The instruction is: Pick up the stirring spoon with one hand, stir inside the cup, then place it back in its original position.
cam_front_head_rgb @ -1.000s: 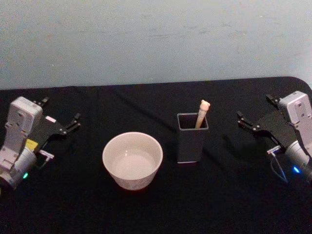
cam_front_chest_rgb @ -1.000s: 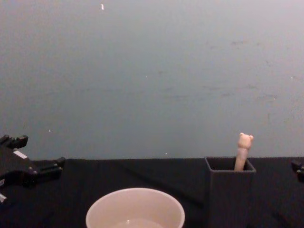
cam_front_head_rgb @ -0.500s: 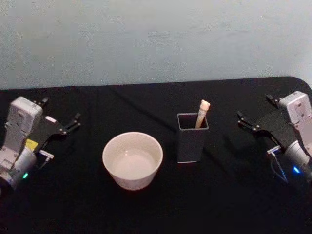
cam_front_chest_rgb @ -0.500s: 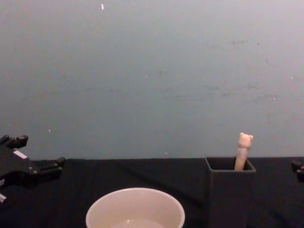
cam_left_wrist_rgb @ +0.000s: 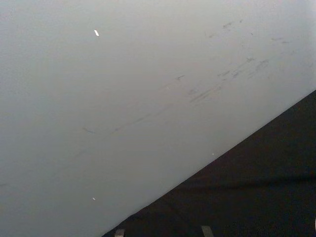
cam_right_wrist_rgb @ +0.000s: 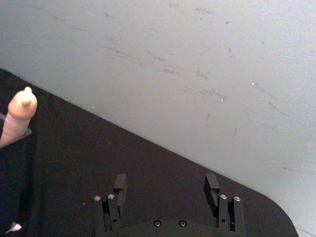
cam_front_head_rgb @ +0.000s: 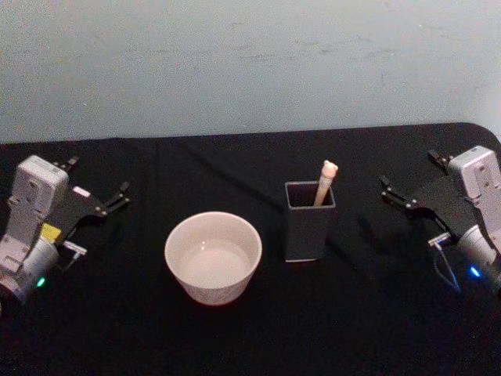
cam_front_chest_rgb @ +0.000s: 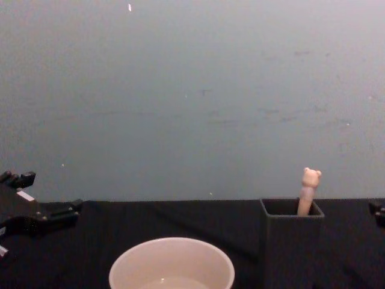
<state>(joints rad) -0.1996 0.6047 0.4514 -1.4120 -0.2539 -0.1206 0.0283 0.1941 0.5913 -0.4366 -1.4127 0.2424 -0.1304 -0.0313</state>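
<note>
The stirring spoon (cam_front_head_rgb: 325,179) stands in the dark square holder (cam_front_head_rgb: 308,232) right of centre, its bear-head handle (cam_front_chest_rgb: 310,184) sticking up past the rim; its bowl is hidden inside. The cream cup (cam_front_head_rgb: 211,293) sits left of the holder, a short gap between them. My left gripper (cam_front_head_rgb: 99,176) rests open at the table's far left, well away from the cup. Out at the far right, my right gripper (cam_front_head_rgb: 409,170) is open and holds nothing, pointing toward the back wall. In the right wrist view the spoon's head (cam_right_wrist_rgb: 19,111) lies beyond the open right gripper (cam_right_wrist_rgb: 166,183).
A black cloth (cam_front_head_rgb: 250,337) covers the table, and a pale blue-grey wall (cam_front_head_rgb: 250,63) stands behind its back edge. The table's right back corner (cam_front_head_rgb: 481,129) is rounded. Bare cloth lies in front of the cup and holder.
</note>
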